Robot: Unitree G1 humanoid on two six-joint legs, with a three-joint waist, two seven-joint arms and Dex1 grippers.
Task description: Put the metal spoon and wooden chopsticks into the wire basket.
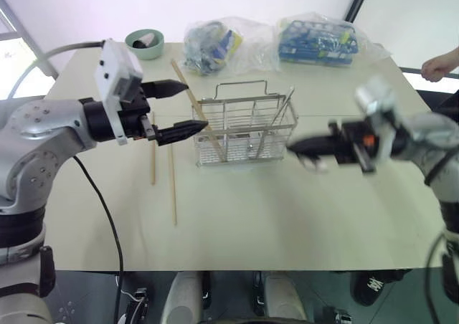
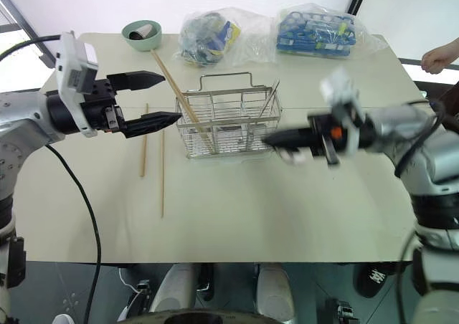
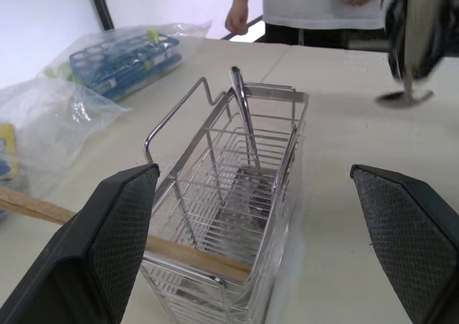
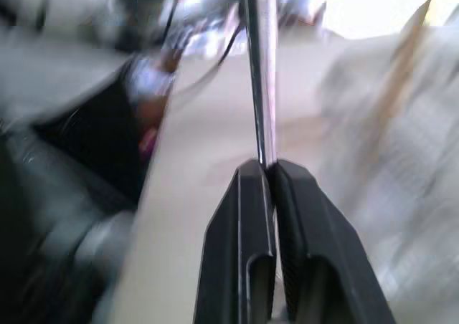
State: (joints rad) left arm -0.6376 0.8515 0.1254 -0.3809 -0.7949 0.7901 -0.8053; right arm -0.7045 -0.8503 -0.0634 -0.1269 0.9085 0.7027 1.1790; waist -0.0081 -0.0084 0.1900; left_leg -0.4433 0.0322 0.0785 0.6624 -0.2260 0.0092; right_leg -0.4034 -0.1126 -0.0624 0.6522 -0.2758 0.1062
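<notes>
Spoon in the right gripper, two chopsticks out

A metal utensil [image 3: 244,116] leans in the wire basket [image 1: 246,132], and one of the wooden chopsticks [image 1: 192,98] leans there too, sticking out toward the left gripper [image 1: 183,107]. That gripper's fingers [image 3: 118,241] are spread wide with nothing in them, just beside the basket's left end. Two more chopsticks [image 1: 173,188] lie flat on the surface [image 1: 287,216] under them. The right gripper [image 1: 295,147] has its fingers [image 4: 247,252] pressed together at the basket's right end. The metal spoon is held between their tips. Behind sit a green bowl [image 1: 145,43] and two clear bags [image 1: 215,44]. A person's hand [image 1: 439,67] is far right.
</notes>
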